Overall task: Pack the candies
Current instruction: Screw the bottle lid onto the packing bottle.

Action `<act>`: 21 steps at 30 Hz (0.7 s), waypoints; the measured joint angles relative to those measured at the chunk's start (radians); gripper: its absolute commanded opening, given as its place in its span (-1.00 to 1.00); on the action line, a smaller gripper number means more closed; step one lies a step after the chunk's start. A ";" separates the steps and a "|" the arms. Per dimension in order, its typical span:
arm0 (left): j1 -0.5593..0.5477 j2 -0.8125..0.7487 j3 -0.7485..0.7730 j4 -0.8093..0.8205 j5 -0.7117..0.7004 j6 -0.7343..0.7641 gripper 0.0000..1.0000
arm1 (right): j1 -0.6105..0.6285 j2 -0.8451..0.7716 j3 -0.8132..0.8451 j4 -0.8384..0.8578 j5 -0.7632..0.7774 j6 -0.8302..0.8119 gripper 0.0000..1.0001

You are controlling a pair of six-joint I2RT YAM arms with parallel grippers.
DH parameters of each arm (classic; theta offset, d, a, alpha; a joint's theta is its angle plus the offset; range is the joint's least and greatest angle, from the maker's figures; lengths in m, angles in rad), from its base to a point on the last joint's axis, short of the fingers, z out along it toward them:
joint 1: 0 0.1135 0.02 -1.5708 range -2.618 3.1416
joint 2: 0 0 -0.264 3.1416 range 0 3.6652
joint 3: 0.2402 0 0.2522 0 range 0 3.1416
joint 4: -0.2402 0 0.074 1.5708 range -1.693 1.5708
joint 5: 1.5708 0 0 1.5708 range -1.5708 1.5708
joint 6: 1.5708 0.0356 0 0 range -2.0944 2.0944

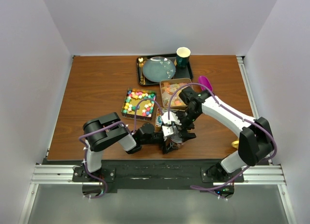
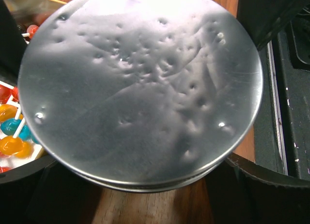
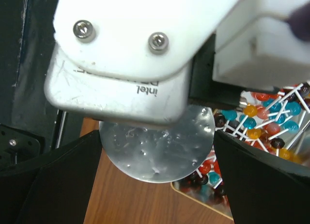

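The desk [image 1: 97,83] is reddish-brown wood grain. Cube candies [image 1: 139,102] are red, yellow, green, pink; gummies [image 1: 172,92] pale orange. The round lid [image 2: 140,88] is dimpled silver, the scoop [image 1: 205,82] purple.

There are a dented silver disc [image 2: 140,88], a purple scoop [image 1: 205,82] and a black tray [image 1: 190,72] bearing a plate [image 1: 159,69] and green cup [image 1: 183,56]
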 measured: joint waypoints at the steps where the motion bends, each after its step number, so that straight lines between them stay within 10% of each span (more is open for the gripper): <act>1: 0.000 0.000 0.000 0.000 0.000 0.000 -0.83 | 0.002 0.003 0.001 -0.001 0.000 -0.009 0.92; 13: 0.001 0.001 0.000 -0.008 0.009 0.048 -0.99 | 0.025 -0.134 -0.142 0.160 0.028 0.147 0.39; 16: 0.001 0.001 0.000 -0.010 0.012 0.055 -0.18 | 0.031 -0.171 -0.178 0.206 0.036 0.205 0.41; 17: 0.001 0.001 0.001 -0.011 0.013 0.056 0.87 | 0.032 -0.178 -0.186 0.216 0.037 0.217 0.42; 21: 0.001 -0.017 0.003 -0.040 0.014 0.045 1.00 | 0.034 -0.194 -0.201 0.235 0.039 0.243 0.49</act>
